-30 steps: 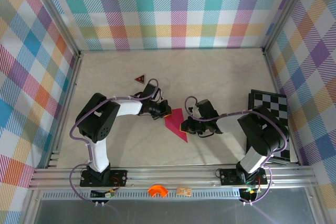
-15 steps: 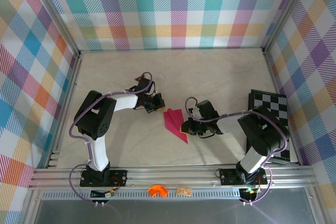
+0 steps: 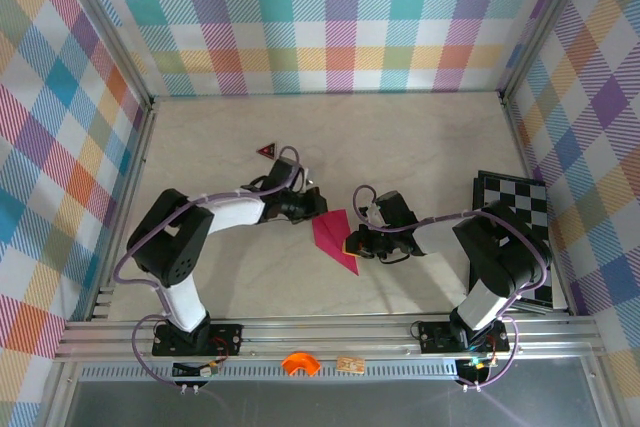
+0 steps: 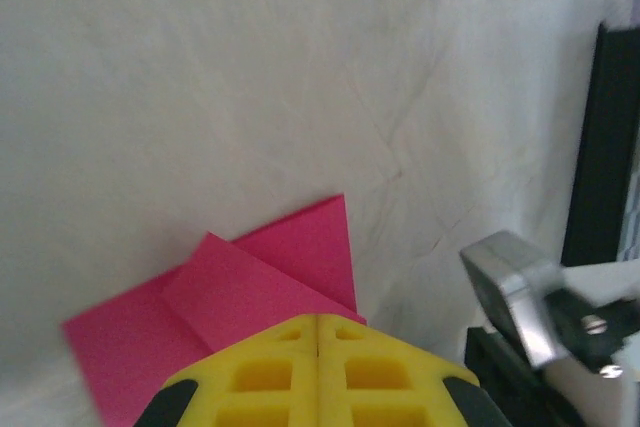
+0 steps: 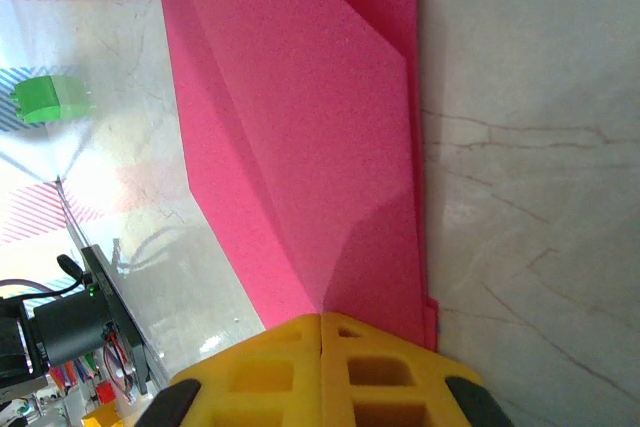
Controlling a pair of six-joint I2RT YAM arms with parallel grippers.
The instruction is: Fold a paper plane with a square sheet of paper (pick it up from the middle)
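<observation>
Between closed jaws, paper plane (image 3: 336,239) (open table (image 3: 420,147) around)

The floor of my workspace is a pale cream tabletop with faint marble veining (image 3: 420,147), flat and matt. Three walls printed in a pastel plaid of teal, pink, orange, yellow and purple close it in: the back wall (image 3: 330,17), the left wall (image 3: 60,127) and the right wall (image 3: 600,117). Silver aluminium posts slant up at the far left corner (image 3: 102,22) and the far right corner (image 3: 549,22). A slotted silver aluminium rail (image 3: 330,332) runs along the near edge. The light is soft and even, with only faint shadows.
</observation>
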